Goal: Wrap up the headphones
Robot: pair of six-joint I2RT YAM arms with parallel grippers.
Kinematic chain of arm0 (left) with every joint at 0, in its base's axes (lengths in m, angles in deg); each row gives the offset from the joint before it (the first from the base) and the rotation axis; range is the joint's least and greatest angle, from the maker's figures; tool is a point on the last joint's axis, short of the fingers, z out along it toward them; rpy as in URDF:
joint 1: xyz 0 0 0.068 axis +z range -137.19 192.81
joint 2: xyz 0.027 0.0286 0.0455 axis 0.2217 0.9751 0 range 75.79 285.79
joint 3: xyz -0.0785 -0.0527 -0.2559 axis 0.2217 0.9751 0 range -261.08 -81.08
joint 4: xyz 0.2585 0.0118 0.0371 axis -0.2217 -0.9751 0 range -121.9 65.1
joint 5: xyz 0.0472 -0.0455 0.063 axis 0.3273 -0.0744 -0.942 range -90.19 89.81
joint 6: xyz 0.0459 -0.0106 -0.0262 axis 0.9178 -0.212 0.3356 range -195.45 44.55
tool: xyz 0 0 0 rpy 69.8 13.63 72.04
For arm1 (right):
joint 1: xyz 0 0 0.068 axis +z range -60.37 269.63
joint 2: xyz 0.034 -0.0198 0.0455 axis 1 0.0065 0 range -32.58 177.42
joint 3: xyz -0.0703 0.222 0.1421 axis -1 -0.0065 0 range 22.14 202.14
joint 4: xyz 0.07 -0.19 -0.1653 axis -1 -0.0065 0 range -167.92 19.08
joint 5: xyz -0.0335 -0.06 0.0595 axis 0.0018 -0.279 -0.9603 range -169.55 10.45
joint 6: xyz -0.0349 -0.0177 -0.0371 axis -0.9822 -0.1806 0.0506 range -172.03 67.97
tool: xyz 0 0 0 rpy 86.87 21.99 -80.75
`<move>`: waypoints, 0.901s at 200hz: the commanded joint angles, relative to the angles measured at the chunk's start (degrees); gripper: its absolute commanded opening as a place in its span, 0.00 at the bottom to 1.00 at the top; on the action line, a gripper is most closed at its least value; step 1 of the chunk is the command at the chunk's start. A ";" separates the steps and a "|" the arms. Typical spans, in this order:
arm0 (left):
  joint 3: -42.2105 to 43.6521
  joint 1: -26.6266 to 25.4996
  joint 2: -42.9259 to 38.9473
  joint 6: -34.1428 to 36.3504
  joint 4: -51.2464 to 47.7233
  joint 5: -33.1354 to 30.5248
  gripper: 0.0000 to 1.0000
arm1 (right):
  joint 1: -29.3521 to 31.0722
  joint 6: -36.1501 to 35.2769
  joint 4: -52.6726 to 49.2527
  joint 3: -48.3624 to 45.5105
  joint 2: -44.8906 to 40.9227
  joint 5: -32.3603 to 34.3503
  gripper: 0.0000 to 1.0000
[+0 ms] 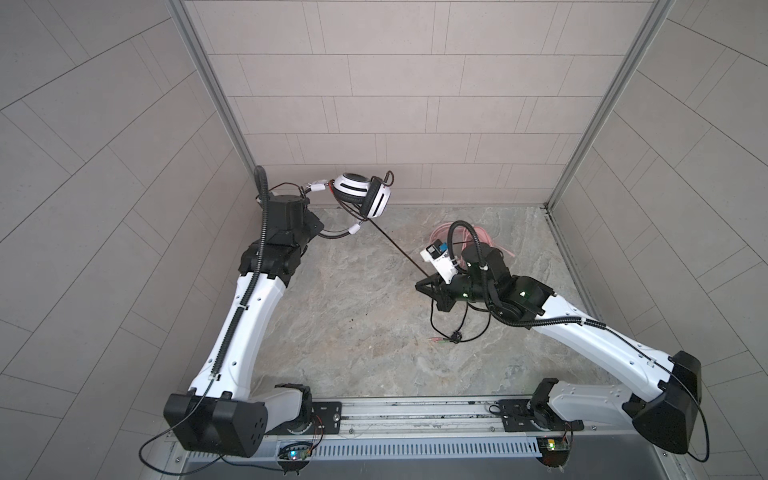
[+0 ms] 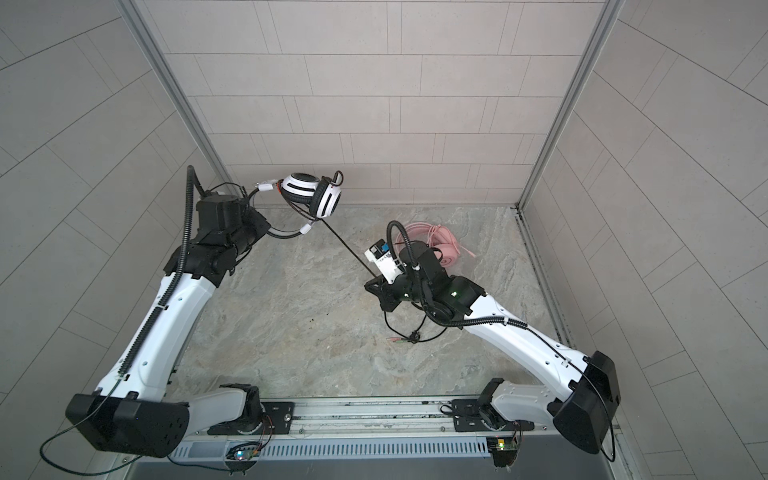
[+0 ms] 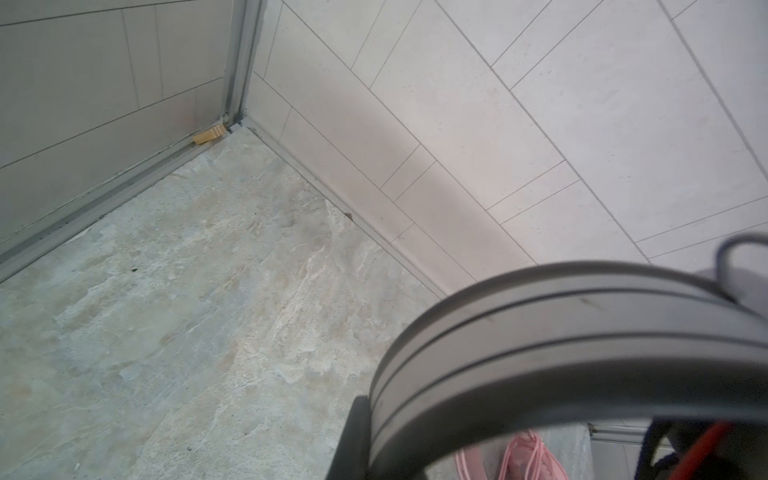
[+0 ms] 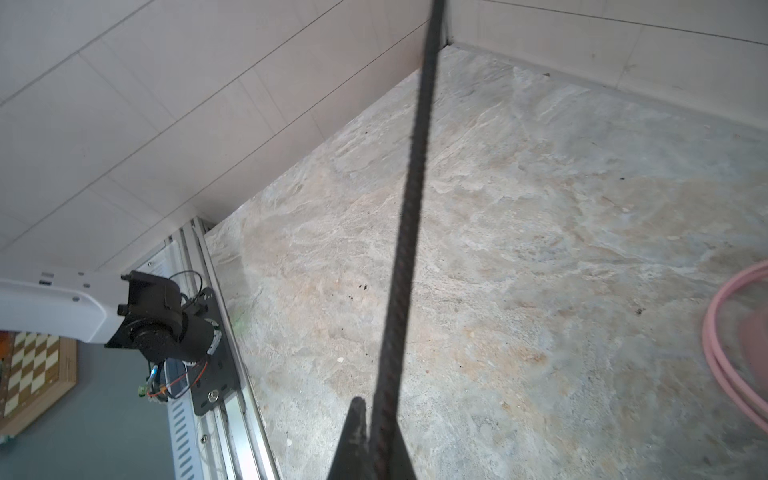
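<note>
The white-and-black headphones (image 1: 361, 193) (image 2: 309, 193) hang in the air at the back left, near the rear wall. My left gripper (image 1: 318, 226) (image 3: 374, 457) is shut on their headband (image 3: 540, 332), mostly hidden under the wrist in both top views. Their black cable (image 1: 395, 245) (image 4: 411, 208) runs taut down to my right gripper (image 1: 419, 284) (image 2: 368, 286) (image 4: 374, 440), which is shut on it. The cable's loose end with plugs (image 1: 453, 336) lies on the floor under that arm. The pink headphones (image 2: 444, 249) (image 3: 528, 457) with coiled pink cable (image 1: 498, 245) (image 4: 715, 353) lie at the back right.
Tiled walls close in the stone-patterned floor (image 1: 353, 332) on three sides. A metal rail (image 1: 415, 411) with both arm bases runs along the front edge. A small wooden wedge (image 3: 210, 135) sits in a back corner. A chessboard (image 4: 33, 374) lies outside the enclosure.
</note>
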 commanded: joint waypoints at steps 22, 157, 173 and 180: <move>-1.89 -3.34 1.73 9.28 0.75 -11.35 0.00 | 2.68 -7.46 -6.41 7.11 1.17 6.62 0.02; 3.03 -24.03 -1.53 47.26 -13.47 21.65 0.00 | -5.83 -9.80 -6.31 22.46 11.14 3.88 0.03; 1.37 -24.03 -1.15 50.39 -19.71 29.11 0.00 | -7.37 -9.38 -5.58 20.81 11.61 2.57 0.03; 0.62 -23.99 -1.13 51.45 -22.46 31.22 0.00 | -8.26 -9.14 -5.50 19.98 11.76 1.90 0.04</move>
